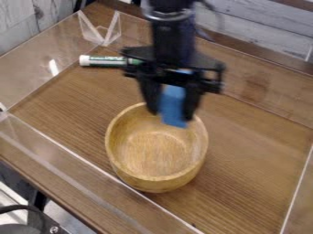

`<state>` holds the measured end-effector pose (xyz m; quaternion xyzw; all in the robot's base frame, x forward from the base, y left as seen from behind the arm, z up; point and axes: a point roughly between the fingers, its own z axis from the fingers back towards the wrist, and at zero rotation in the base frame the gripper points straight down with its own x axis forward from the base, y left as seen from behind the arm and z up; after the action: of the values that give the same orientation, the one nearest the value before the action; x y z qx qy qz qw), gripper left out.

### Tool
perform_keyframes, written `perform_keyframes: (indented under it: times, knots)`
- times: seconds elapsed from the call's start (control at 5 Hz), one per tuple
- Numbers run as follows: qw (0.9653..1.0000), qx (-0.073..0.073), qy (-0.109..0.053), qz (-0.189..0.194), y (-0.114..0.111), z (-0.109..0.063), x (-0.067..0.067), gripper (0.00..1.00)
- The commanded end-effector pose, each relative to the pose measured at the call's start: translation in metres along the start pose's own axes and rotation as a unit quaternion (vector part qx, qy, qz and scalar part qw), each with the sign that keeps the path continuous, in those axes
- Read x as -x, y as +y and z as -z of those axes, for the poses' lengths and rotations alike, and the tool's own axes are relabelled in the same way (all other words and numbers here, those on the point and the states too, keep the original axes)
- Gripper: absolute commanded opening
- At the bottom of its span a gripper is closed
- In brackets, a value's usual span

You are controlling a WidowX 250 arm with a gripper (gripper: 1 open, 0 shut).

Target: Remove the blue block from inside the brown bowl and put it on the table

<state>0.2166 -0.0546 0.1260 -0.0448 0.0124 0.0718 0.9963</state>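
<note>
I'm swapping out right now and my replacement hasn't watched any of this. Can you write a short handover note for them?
Gripper: shut on the blue block, pointing down, held in the air over the far rim of the brown bowl.
Bowl: looks empty, sitting on the table.
Also there: a white marker with a green cap lying on the table behind the arm.
Done: block lifted out of the bowl.
Left: carry it clear of the bowl, set it on the tabletop, release.
</note>
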Motion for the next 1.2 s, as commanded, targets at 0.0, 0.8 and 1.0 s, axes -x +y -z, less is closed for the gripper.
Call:
perform_keyframes:
  times: [0.0, 0.8, 1.0]
  knots:
    - [0.9994, 0.005, -0.026, 0.023, -0.033, -0.006, -0.009, 0.0]
    - [0.9984, -0.001, -0.027, 0.05, -0.077, 0.035, -0.008, 0.0]
    - [0.9986, -0.004, -0.024, 0.047, -0.075, 0.048, -0.008, 0.0]
